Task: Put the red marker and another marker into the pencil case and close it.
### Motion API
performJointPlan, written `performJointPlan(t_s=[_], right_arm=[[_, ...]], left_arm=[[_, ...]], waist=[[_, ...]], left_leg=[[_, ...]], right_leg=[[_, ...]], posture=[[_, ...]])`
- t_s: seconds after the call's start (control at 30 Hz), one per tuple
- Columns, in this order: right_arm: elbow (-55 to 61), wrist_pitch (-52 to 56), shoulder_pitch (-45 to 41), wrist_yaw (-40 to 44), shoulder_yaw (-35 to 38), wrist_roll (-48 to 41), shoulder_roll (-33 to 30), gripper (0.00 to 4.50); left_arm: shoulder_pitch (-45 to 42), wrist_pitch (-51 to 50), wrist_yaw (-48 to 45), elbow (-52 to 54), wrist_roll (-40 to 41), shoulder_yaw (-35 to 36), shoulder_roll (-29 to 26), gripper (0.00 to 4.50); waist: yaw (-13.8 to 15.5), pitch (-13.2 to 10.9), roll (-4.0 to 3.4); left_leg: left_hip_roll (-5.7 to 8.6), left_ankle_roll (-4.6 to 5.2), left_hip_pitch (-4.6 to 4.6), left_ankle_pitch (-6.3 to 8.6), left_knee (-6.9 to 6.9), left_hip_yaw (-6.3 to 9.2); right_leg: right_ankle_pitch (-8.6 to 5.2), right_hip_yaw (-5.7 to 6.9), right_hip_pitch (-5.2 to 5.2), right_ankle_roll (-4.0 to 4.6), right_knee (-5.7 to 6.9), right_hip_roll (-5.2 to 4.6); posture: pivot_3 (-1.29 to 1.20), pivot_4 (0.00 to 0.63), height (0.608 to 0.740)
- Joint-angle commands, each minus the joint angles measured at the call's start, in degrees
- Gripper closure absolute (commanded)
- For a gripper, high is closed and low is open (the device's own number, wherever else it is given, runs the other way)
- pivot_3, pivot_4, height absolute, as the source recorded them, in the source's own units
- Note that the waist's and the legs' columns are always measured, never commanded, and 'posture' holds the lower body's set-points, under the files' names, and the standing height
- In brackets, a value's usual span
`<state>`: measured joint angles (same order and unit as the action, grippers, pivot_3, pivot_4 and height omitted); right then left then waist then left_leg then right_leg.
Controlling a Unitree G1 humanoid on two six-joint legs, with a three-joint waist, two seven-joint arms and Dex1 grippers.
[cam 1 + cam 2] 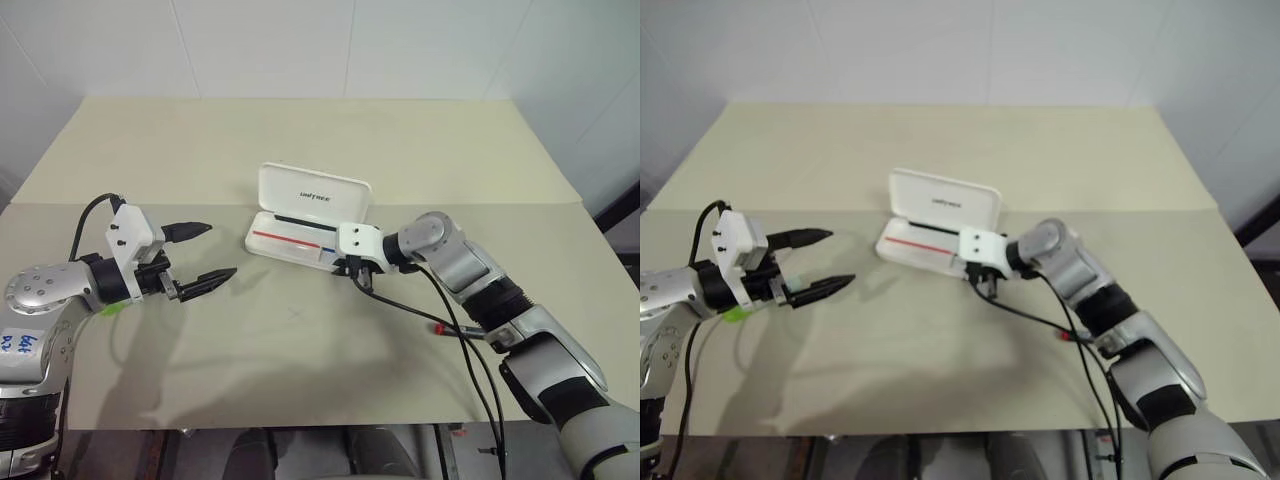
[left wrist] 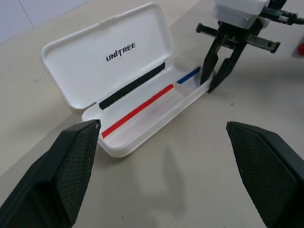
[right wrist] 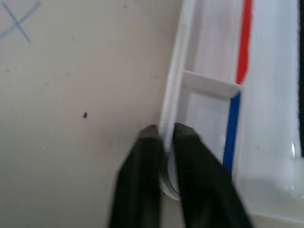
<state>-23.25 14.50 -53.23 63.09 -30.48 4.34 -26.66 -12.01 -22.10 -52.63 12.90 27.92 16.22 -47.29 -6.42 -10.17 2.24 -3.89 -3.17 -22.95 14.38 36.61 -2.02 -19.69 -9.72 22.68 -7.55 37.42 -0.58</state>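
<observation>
beige table (image 1: 300, 350), white pencil case (image 1: 300, 215) lying open. right gripper (image 3: 164, 137) pinching case's front wall at blue-line end. left gripper (image 1: 205, 255) spread wide, well apart. red marker (image 1: 440, 327) near right arm.

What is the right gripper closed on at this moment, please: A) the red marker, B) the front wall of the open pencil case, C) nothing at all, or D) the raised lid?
B: the right gripper has one finger on each side of the front wall of the open pencil case.
</observation>
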Motion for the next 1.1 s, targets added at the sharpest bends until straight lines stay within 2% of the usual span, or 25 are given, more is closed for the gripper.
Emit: performJointPlan(t_s=[0.03, 0.2, 0.3, 0.47, 0.57, 0.8, 1.1], right_arm=[[-2.5, -0.3, -1.2, -0.4, 0.9, 2.8, -0.7, 4.48], [1.7, 0.8, -0.3, 2.7, 2.6, 0.9, -1.7, 4.48], [7.7, 3.1, 1.5, 4.9, 4.1, -0.3, -4.3, 4.48], [20.0, 7.9, 7.0, 7.8, 6.9, -2.3, -10.0, 4.48], [29.3, 8.6, 13.3, 10.0, 9.3, -4.9, -15.0, 4.48], [41.8, 12.3, 22.8, 8.4, 11.3, -7.1, -19.2, 4.48], [38.1, -1.9, 29.5, 6.9, 10.6, -3.9, -21.6, 4.48]], left_arm=[[0.3, 0.3, 0.4, 2.3, 1.3, 2.1, 0.0, 0.0], [0.5, 0.4, 0.7, 2.6, 1.2, 2.0, 0.3, 0.0], [0.4, 0.5, 0.7, 2.6, 1.2, 1.8, 0.5, 0.0], [0.6, 0.5, 0.3, 2.2, 1.2, 1.5, 0.5, 0.0], [0.7, 0.2, -0.4, 1.9, 1.3, 0.6, 0.7, 0.0], [3.0, -0.7, -2.6, 3.0, 2.4, 0.0, 0.1, 0.0], [7.7, -1.6, -3.7, 6.4, 3.0, 0.6, 0.1, 0.0]], waist=[[0.0, 0.0, -0.01], [0.1, 0.0, 0.02], [0.2, -0.1, 0.02], [0.2, -0.1, 0.0], [0.1, -0.1, -0.01], [0.2, -0.2, 0.03], [0.2, -0.2, 0.17]], left_leg=[[0.02, 0.02, 0.02, -0.02, 0.07, 0.0], [0.08, 0.03, -0.04, -0.02, 0.36, 0.03], [0.07, 0.01, -0.15, 0.01, 0.34, 0.09], [0.01, -0.1, -0.25, 0.2, 0.16, 0.11], [-0.01, -0.13, -0.23, 0.23, -0.12, 0.09], [-0.02, -0.17, -0.2, 0.26, -0.3, 0.08], [0.01, -0.17, -0.11, 0.26, -0.23, 0.07]], right_leg=[[0.01, 0.0, -0.05, 0.03, 0.0, 0.0], [-0.14, -0.01, -0.15, 0.33, -0.01, -0.08], [0.05, 0.04, -0.07, -0.05, -0.02, -0.08], [-0.17, 0.07, 0.11, -0.05, -0.02, -0.02], [-0.3, 0.06, 0.18, -0.01, -0.07, 0.0], [-0.42, 0.05, 0.25, 0.05, -0.07, 0.01], [-0.43, 0.04, 0.13, 0.07, -0.08, -0.02]], posture=[[0.0, 0.15, 0.74], [0.0, 0.15, 0.74], [0.0, 0.15, 0.74], [0.0, 0.15, 0.74], [0.0, 0.15, 0.74], [0.0, 0.15, 0.74], [0.0, 0.15, 0.74]])
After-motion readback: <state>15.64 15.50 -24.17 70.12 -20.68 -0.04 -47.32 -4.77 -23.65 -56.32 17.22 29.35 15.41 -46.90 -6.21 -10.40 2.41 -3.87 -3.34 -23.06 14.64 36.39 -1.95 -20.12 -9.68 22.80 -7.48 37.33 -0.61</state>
